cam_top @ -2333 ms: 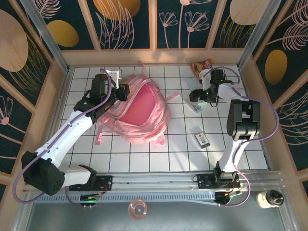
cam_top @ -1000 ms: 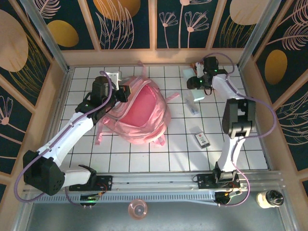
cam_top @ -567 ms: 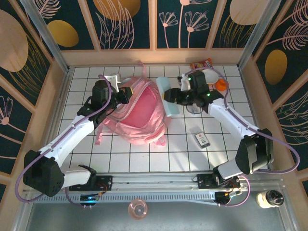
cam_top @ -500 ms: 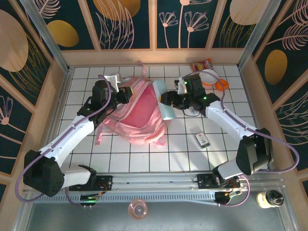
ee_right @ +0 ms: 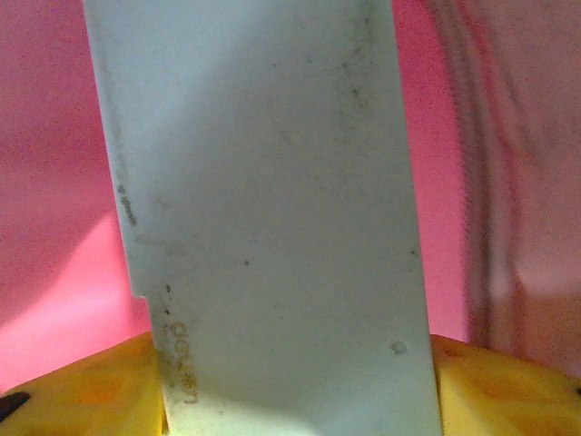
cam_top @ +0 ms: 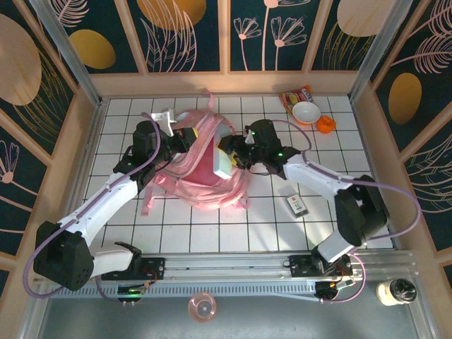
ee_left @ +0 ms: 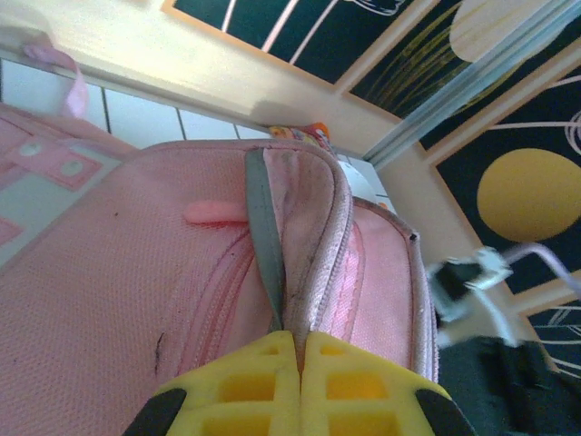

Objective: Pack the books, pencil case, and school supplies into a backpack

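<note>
The pink backpack (cam_top: 201,185) lies left of centre with its main opening facing up. My left gripper (cam_top: 185,138) is shut on the zipper edge of the backpack (ee_left: 109,272), its yellow tips (ee_left: 298,343) pinching the rim and holding it up. My right gripper (cam_top: 239,155) is shut on the pale mint-blue pencil case (cam_top: 223,162), whose far end dips into the opening. In the right wrist view the pencil case (ee_right: 263,200) stands between the yellow fingers (ee_right: 508,386), with the bag's pink lining (ee_right: 54,136) behind it. A small dark item with a white label (cam_top: 297,205) lies on the tiles. The books are out of view.
At the back right stand a white bowl (cam_top: 306,112), a small orange object (cam_top: 325,125) and a red-orange snack packet (cam_top: 292,94). Wooden walls ring the tiled table (cam_top: 212,233). Off the near edge sit a pink cup (cam_top: 203,307) and a jar (cam_top: 397,289).
My right arm swung left from the back right of the table, carrying the pencil case to the backpack's opening. The left gripper kept its hold on the bag's rim.
</note>
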You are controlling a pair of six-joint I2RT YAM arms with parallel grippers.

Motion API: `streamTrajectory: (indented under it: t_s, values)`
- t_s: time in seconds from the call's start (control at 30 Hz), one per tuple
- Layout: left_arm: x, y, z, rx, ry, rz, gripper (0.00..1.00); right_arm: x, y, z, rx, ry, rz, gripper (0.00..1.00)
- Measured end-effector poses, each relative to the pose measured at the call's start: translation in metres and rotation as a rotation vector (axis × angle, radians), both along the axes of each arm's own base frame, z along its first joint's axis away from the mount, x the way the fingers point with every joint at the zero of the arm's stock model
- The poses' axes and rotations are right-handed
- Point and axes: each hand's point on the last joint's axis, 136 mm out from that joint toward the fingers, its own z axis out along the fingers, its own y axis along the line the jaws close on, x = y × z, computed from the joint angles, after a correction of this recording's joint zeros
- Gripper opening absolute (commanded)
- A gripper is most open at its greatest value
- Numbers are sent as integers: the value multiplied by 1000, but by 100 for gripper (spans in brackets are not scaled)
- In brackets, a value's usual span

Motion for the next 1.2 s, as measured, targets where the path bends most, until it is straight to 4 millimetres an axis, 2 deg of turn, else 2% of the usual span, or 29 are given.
streamTrajectory:
  t_s: [0.03, 0.23, 0.37, 0.5, 0.63, 0.73, 0.83, 0.9, 0.97, 1.13, 1.2]
  values:
    - [-1, -2, 0, -7, 0, -12, 0, 5, 7, -6, 3, 11, -6, 55]
    - [-6, -8, 5, -41, -7, -51, 0, 30, 41, -31, 8, 52, -36, 80]
    - [-9, -6, 10, -38, -23, -48, 0, 34, 48, -23, 11, 21, -39, 86]
    - [-9, -2, 9, -10, -34, -33, 0, 32, 35, -10, 0, -26, -61, 84]
    - [-7, 3, 4, 30, -34, -13, 0, 29, -1, 9, -57, -93, -73, 82]
    - [-6, 6, 4, 59, -43, 4, 0, 42, -50, 23, -164, -188, -113, 82]
    - [-6, 9, 4, 78, -50, 13, 0, 59, -106, 17, -357, -267, -145, 84]
    - [-5, 10, 3, 86, -52, 18, 0, 67, -139, -2, -514, -283, -126, 85]
    - [-5, 11, 3, 91, -51, 20, 0, 75, -163, -29, -660, -262, -78, 85]
    - [-5, 12, 3, 99, -49, 26, 0, 83, -205, -104, -924, -156, 83, 85]
    - [-4, 13, 3, 102, -47, 32, 0, 82, -219, -123, -976, -124, 128, 84]
